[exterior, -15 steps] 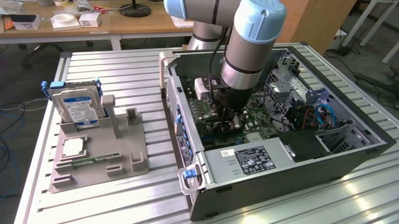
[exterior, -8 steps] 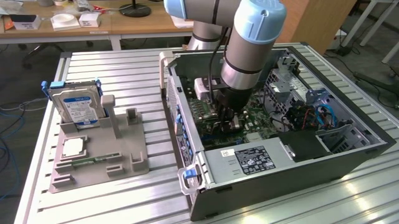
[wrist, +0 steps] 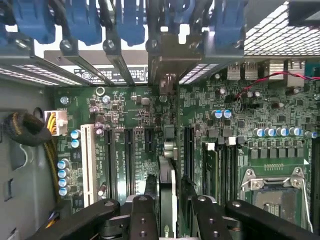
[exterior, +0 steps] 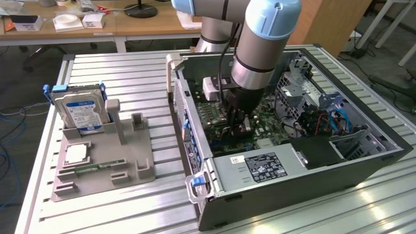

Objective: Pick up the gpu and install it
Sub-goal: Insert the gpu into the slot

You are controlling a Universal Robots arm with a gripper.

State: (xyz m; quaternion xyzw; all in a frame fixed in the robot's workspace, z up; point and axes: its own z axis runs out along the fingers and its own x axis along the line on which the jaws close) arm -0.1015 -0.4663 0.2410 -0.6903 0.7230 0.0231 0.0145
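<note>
Hand (wrist: 167,210) straddles the thin black flat gpu card (wrist: 168,182), which stands edge-on between its black metal fingers (wrist: 142,212), over the green motherboard (wrist: 240,125) and in line with the black expansion slots; fingers look close against the card, but I can't tell whether they are clamping it or letting go. My read: seating stage, so press straight down, card vertical, metal end bracket (wrist: 167,70) kept lined up with the rear slot opening, no side load on the slot. In the exterior view the arm comes down near vertical into the open black metal computer case (exterior: 364,161) on the slatted aluminium desk (exterior: 117,73), wrist pointing at the board. Beyond, the silver hard drive with blue-white label (exterior: 79,113) stands in the grey plastic parts holder (exterior: 107,168).
</note>
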